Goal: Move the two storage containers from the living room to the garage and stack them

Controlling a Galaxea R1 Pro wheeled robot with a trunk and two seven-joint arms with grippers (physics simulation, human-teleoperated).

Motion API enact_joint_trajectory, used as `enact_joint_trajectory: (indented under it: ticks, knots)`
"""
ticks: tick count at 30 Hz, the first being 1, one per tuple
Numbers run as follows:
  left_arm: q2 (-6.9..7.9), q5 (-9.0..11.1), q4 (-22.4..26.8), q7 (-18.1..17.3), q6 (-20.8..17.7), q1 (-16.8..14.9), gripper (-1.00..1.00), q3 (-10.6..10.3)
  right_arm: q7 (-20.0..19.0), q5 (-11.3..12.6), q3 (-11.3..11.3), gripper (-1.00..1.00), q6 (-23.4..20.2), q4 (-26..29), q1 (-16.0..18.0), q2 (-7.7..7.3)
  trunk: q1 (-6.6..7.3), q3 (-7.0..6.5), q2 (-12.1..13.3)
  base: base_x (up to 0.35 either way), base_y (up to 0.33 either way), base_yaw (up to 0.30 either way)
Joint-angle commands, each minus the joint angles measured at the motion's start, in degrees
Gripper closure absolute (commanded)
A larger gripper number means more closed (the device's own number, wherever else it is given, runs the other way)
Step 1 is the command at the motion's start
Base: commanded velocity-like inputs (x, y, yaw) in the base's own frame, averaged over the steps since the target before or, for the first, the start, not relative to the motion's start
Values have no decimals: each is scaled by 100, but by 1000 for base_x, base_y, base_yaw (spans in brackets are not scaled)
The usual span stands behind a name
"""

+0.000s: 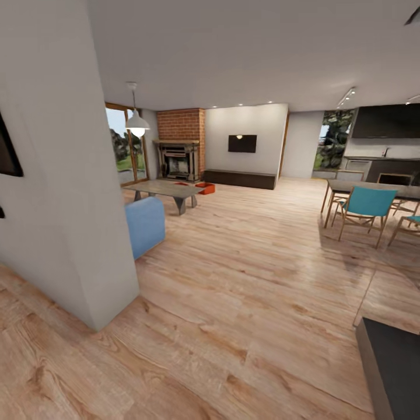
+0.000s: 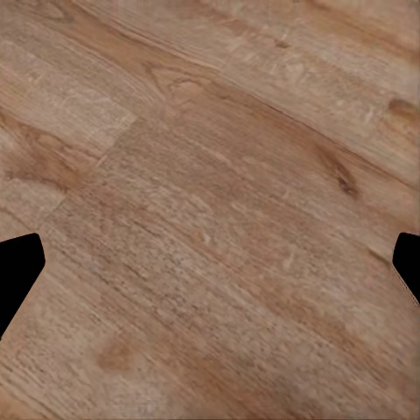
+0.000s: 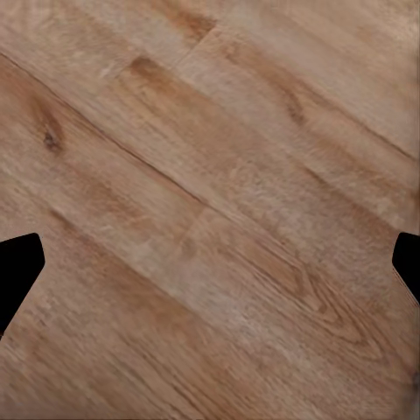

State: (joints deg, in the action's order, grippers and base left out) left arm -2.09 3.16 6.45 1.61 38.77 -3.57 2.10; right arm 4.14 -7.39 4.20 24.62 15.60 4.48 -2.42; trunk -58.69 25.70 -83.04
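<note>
Containers sit far off by the fireplace; both claws gape wide, empty.

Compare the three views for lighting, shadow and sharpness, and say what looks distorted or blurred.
Head view: evenly lit, the pendant lamp glows, soft shadows under the chairs, near wall stretched by the wide lens, the far container small and soft. Left wrist view: flat-lit wood floor, slightly blurred. Right wrist view: similar floor, grain a bit crisper.

Light wood-plank floor, brick fireplace, blue sofa, coffee table, teal chair, pendant lamp.
</note>
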Motion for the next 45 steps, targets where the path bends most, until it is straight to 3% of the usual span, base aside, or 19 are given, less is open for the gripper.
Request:
enact_joint_trajectory:
  ticks: [1, 45]
  knots:
    - [-2, 10, -5, -3, 17, -4, -100, 17, 43, -25, 41, -100, 8, -4, 5, -5, -3, 6, -3, 331, 0, -9]
    - [-2, 10, -4, -3, 17, -4, -100, 11, 43, -35, 54, -100, 17, -4, 7, -5, -3, 6, -3, 331, 0, 0]
